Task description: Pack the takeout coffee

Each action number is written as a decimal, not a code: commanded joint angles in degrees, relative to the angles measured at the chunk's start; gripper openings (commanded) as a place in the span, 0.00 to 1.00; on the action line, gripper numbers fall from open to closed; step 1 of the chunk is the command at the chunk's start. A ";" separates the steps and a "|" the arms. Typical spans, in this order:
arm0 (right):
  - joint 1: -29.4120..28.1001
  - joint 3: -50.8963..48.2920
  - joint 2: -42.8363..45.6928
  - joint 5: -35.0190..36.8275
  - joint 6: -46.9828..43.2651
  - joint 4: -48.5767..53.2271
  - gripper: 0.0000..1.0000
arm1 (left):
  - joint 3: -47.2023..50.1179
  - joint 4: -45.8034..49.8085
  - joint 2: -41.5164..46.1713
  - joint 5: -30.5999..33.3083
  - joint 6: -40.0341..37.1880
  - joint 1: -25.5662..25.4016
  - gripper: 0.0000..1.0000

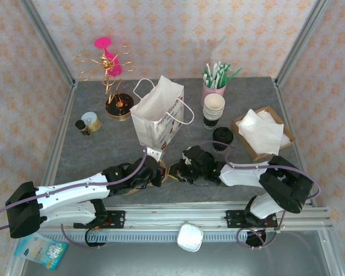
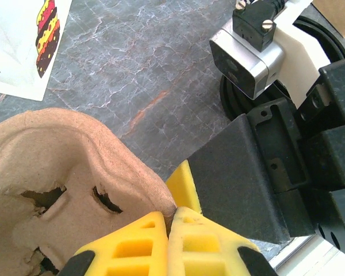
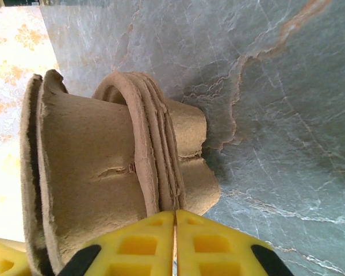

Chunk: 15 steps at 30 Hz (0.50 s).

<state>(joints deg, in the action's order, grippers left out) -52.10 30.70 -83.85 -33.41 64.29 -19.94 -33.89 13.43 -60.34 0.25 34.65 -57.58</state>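
Top external view gives you the takeout coffee (image 1: 221,138): it stands upright on the surface (image 1: 98,155) with its black lid on, just in front of the stack of lidless cups (image 1: 213,108), between the white paper bag (image 1: 158,112) and the box of napkins (image 1: 262,133). It is apart from both arms, and nothing is touching it.

Your two arms meet nose to nose at the near middle of the surface, in front of the bag. The left gripper (image 1: 161,173) and the right gripper (image 1: 183,171) almost touch.

Look at the left wrist view: the yellow fingers (image 2: 129,247) are pressed together, pinching the rim of a brown pulp cup carrier (image 2: 63,172). The black body of the right gripper sits just beside them, and a corner of the bag shows at the upper left.

From the right wrist view, the right fingers (image 3: 218,244) are also pressed together, clamped on the carrier's (image 3: 98,167) edge where it meets them. The carrier is tilted on its side above the grey marbled surface.
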 commanded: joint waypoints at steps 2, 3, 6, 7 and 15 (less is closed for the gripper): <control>-0.64 0.96 0.70 1.57 -1.93 4.11 0.08 | -0.76 -1.18 0.66 0.63 0.68 0.47 0.00; -0.62 1.34 1.26 2.33 -2.56 5.44 0.08 | -0.59 -0.76 0.58 0.64 0.70 0.54 0.00; -0.55 1.85 4.15 4.86 -3.81 8.77 0.09 | 0.35 0.64 0.18 0.96 0.74 0.54 0.00; -0.47 1.82 4.83 5.13 -3.91 9.36 0.09 | 0.57 1.04 0.13 0.98 0.59 0.50 0.00; -0.29 4.50 8.69 5.76 -5.57 11.38 0.16 | 3.68 -1.95 2.39 -1.70 0.22 0.54 0.06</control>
<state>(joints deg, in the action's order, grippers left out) -52.34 32.25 -75.70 -29.52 60.75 -10.98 -31.40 12.82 -59.27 -0.19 34.63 -57.58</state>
